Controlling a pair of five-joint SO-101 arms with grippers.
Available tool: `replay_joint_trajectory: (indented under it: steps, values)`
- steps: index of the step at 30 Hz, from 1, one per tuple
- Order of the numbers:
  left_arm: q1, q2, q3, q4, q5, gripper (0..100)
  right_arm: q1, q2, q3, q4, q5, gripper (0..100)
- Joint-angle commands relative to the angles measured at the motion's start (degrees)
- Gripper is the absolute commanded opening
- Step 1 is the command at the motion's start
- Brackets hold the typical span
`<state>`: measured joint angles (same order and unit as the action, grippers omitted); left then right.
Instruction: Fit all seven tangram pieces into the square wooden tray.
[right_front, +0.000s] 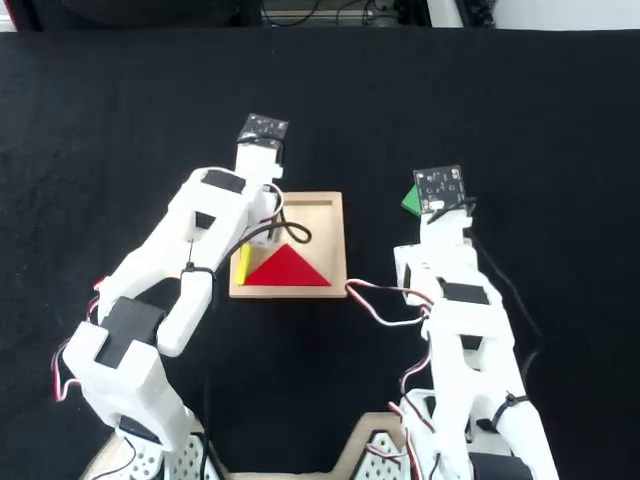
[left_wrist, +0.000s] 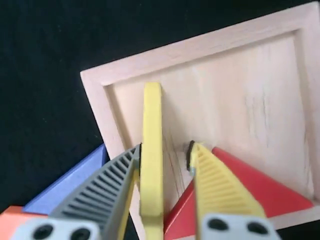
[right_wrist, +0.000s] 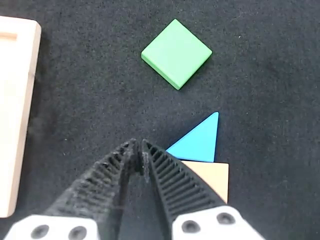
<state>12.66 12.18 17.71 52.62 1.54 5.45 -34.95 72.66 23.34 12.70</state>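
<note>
We judge the task barely begun. One piece is properly seated: the red triangle (right_front: 288, 268) lies flat in the tray (right_front: 336, 215), along its 6 o'clock side. The yellow piece (left_wrist: 151, 150) is inside too, near the tray's 8 o'clock corner, but it stands on edge, so it is not yet seated.

The left pincer (left_wrist: 165, 148) hangs over that corner, partly open. Its grey finger (left_wrist: 122, 170) touches the yellow piece, while the other finger stands apart from it, so nothing is clamped.

Five pieces are left on the tabletop (right_front: 500, 100). The green square (right_front: 410, 200) lies at 2 o'clock from the tray. A cyan triangle (right_wrist: 197, 142) and a tan piece (right_wrist: 210, 177) touch each other beside the right pincer (right_wrist: 139, 152), which is closed and empty. A blue piece (left_wrist: 70, 180) and an orange piece (left_wrist: 10, 220) lie just outside the tray wall.
</note>
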Motion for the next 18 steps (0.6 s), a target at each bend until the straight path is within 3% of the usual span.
replay_joint_trajectory:
  steps: [1, 12, 18]
  values:
    - [-0.48, -3.08, -0.04, -2.29, -0.7, 19, -0.88, -1.63, -3.03, -0.79, -0.26, 1.2]
    - [-0.31, -3.69, 0.13, -2.29, -0.7, 19, -0.97, -1.63, -3.03, -0.79, -0.26, 1.2]
    - [-0.13, -6.51, -3.12, 4.75, 1.41, 19, -0.97, -1.63, -3.03, -0.88, -0.26, 1.2]
